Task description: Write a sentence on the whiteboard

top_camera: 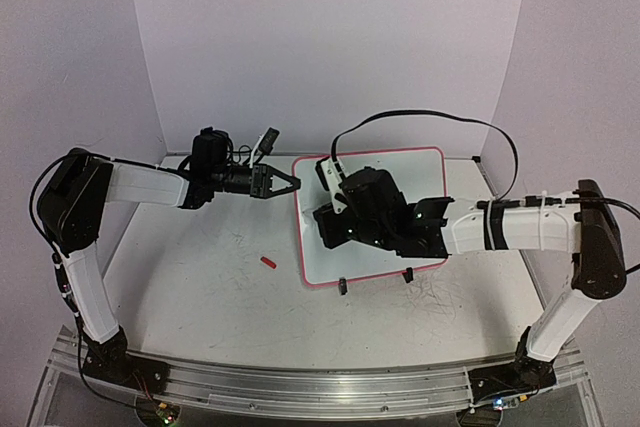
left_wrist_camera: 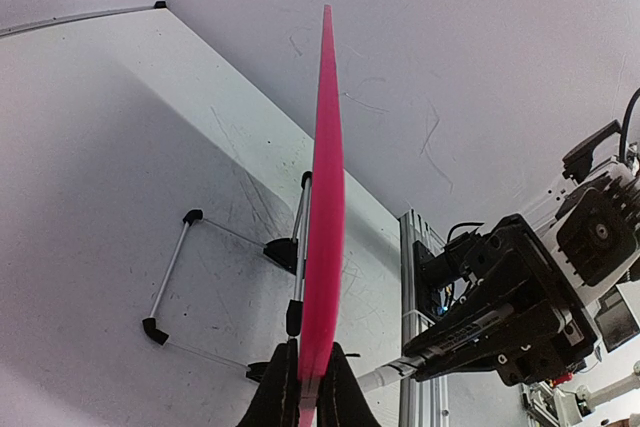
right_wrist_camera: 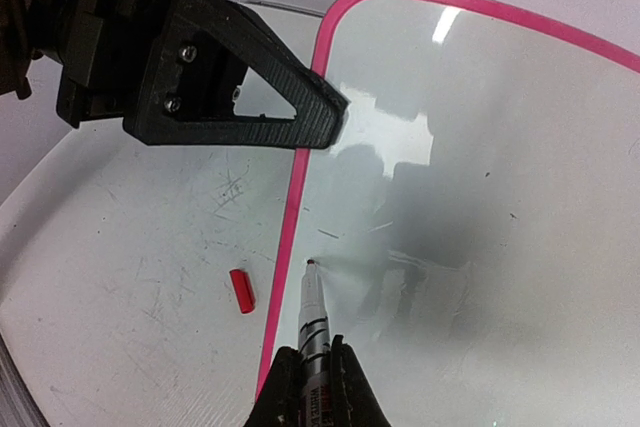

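Nearby, red cap [right_wrist_camera: 240,291] beside whiteboard [top_camera: 420,172], left pincer [top_camera: 289,184] pinching its rim, right pincer [right_wrist_camera: 312,379] pinching marker [right_wrist_camera: 312,309].

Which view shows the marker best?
The right wrist view: the slim grey marker juts from the right hand, its dark tip over the glossy white, pink-rimmed whiteboard by the left rim. In the top view the right arm covers it; the left wrist view shows only a pale sliver that may be it.

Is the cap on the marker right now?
No: the marker in the right gripper shows a bare tip at the whiteboard, and a small red cap lies on the table.
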Motion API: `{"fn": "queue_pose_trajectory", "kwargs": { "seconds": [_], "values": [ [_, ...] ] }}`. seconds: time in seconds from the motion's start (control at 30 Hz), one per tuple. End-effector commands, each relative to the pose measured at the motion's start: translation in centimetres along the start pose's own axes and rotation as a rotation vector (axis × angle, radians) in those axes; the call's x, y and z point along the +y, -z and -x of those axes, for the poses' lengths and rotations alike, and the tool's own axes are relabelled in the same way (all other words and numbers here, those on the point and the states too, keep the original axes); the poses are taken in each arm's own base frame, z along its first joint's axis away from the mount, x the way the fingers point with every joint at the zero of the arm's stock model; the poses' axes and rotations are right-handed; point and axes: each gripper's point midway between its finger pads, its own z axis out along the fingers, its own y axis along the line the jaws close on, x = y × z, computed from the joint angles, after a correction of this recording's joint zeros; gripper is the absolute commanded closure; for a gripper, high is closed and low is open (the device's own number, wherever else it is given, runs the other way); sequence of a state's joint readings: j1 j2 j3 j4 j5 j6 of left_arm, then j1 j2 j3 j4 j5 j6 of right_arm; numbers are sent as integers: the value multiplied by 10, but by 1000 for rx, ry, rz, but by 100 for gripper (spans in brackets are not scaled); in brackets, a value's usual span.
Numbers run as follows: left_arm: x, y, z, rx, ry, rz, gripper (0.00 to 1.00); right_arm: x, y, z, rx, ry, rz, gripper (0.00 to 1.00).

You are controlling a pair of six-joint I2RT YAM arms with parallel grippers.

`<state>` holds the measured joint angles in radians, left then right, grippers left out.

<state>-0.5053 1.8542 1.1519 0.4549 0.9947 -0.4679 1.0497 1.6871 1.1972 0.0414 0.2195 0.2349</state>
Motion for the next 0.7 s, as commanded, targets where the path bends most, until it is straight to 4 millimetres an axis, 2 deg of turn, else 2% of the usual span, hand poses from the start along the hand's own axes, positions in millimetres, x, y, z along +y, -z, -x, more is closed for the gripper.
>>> {"fn": "queue_pose_trajectory", "kwargs": {
  "seconds": [0.0, 0.1, 0.33, 0.67],
  "values": [
    [-21, 1, 10, -8, -28, -45, 100, 3, -3, -10, 12, -14, -11, 100],
    [-21, 1, 10, -8, -27, -45, 100, 5, 0, -6, 3, -23, -3, 100],
    [-21, 1, 10, -8, -29, -45, 100, 8, 17, 37, -117, -57, 17, 100],
    [-22, 2, 10, -8, -28, -45, 100, -2, 12, 45, -140, -52, -54, 100]
  ]
}}
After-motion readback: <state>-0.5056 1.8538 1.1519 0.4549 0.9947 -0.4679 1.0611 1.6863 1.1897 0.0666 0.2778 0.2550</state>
